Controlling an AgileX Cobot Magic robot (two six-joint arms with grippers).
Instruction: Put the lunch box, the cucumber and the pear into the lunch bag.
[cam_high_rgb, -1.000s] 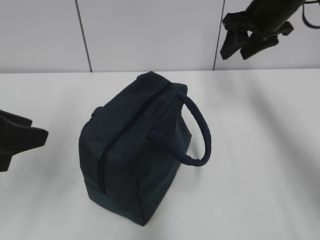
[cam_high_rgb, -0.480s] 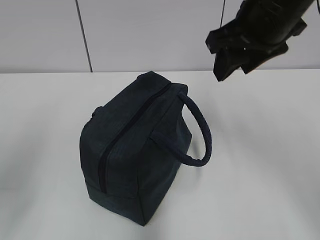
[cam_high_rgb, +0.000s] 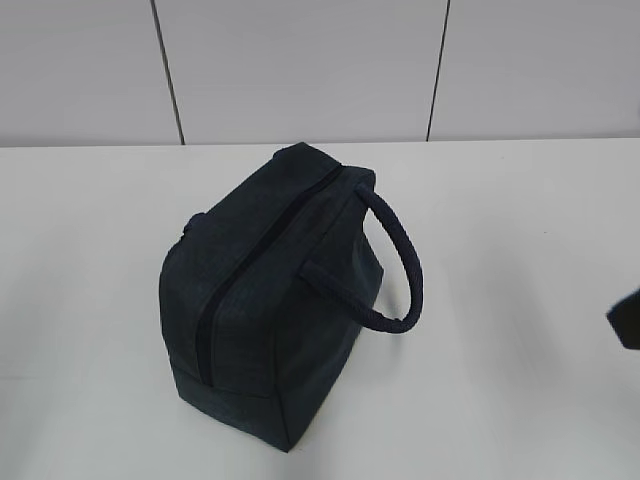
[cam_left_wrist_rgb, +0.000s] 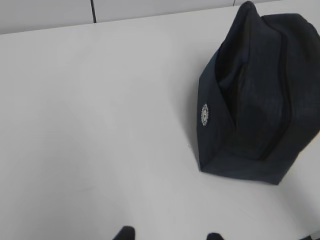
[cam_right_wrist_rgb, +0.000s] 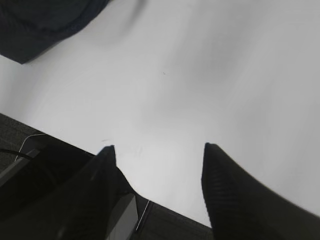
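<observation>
On the far left, our left gripper (cam_left_wrist_rgb: 167, 236) is showing only as two dark fingertips (cam_left_wrist_rgb: 124, 233) at the bottom edge of its wrist view, standing apart with bare white table (cam_left_wrist_rgb: 100, 125) between them and nothing held. It is sitting outside the exterior view altogether.

Moving right, we are looking at the lunch bag (cam_high_rgb: 270, 300), standing on the table (cam_high_rgb: 90, 250) near the middle of the exterior view, left of centre. Its zipper (cam_high_rgb: 255, 270) is running along the top, from the far end down toward the near end, and we are seeing it closed along that length. In the left wrist view the bag (cam_left_wrist_rgb: 255, 100) is filling the upper right, with a small round white badge (cam_left_wrist_rgb: 204, 114) on its end panel. The thick loop handle (cam_high_rgb: 400, 265) is arching off the bag's right side, its lower end lying beside the bag.

We are seeing the lunch box, the cucumber and the pear in none of the views.

Further right, our right gripper (cam_right_wrist_rgb: 157, 165) is showing two dark fingers (cam_right_wrist_rgb: 235, 195) well apart over bare table, clamping nothing, with a corner of the bag (cam_right_wrist_rgb: 45, 25) at the upper left of its view. In the exterior view only a dark sliver is sitting at the right edge, and we cannot tell what it is.
</observation>
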